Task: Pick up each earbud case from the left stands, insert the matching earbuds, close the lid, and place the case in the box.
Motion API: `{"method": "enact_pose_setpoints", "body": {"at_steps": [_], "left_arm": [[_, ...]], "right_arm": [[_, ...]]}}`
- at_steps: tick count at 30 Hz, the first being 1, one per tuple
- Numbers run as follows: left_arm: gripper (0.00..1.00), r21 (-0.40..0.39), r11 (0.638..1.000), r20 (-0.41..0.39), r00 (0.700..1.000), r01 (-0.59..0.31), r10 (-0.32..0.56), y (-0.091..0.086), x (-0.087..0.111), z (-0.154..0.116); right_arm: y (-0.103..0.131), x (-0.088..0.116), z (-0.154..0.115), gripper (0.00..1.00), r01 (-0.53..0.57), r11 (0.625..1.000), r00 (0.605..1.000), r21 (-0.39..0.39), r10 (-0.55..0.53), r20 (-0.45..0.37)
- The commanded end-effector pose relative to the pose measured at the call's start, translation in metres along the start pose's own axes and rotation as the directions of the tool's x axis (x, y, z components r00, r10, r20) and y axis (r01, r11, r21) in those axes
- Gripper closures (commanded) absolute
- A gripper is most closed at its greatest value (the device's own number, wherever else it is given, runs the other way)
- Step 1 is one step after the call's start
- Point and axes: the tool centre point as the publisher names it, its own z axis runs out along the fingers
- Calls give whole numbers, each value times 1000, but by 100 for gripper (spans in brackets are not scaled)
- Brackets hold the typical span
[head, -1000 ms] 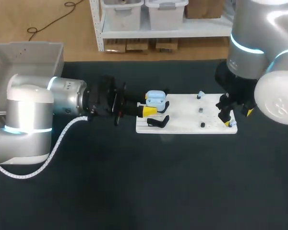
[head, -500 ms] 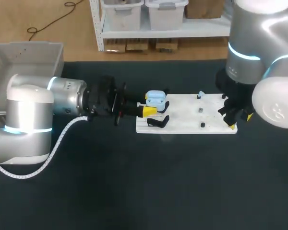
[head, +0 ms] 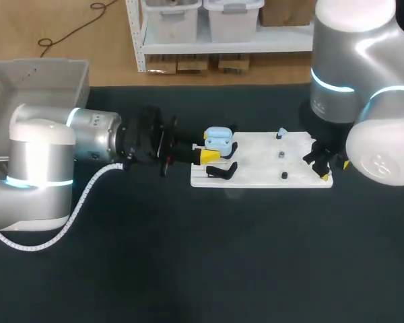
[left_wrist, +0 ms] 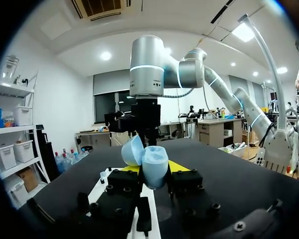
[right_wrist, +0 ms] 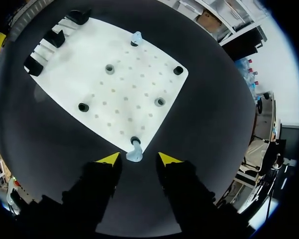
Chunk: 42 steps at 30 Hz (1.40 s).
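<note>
In the head view, the right arm's bulk hides part of the right gripper (head: 323,168), and the gripper hides most of the earbud (right_wrist: 135,153) between its fingers. The light blue earbud case (head: 217,138) covers the left gripper's (head: 214,145) far finger there. In the left wrist view it sits between the yellow tips. The case's contents are too small to tell. The picture's left edge cuts off the grey box (head: 34,81).

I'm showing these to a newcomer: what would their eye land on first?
First, the pale blue case, lid open, gripped in the left end effector above the table. Then the right end effector, its fingers open on either side of a small earbud that stands at a corner of the white board.
</note>
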Motion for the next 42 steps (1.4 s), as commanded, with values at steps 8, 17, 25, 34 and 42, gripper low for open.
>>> {"method": "enact_pose_setpoints", "body": {"at_steps": [8,17,25,34,42], "left_arm": [[100,-4,1000,-2,1000,0,0,-1,0,0],[100,-4,1000,-2,1000,0,0,-1,0,0],[100,-4,1000,-2,1000,0,0,-1,0,0],[100,-4,1000,-2,1000,0,0,-1,0,0],[100,-4,1000,-2,1000,0,0,-1,0,0]], "right_arm": [[0,-1,6,59,-9,999,1000,33,8,15],[1,-1,8,65,-11,999,1000,45,10,18],[3,0,10,69,-14,999,1000,48,13,15],[4,-1,11,74,-14,999,1000,50,13,17],[5,-2,12,100,-11,999,1000,53,11,15]]}}
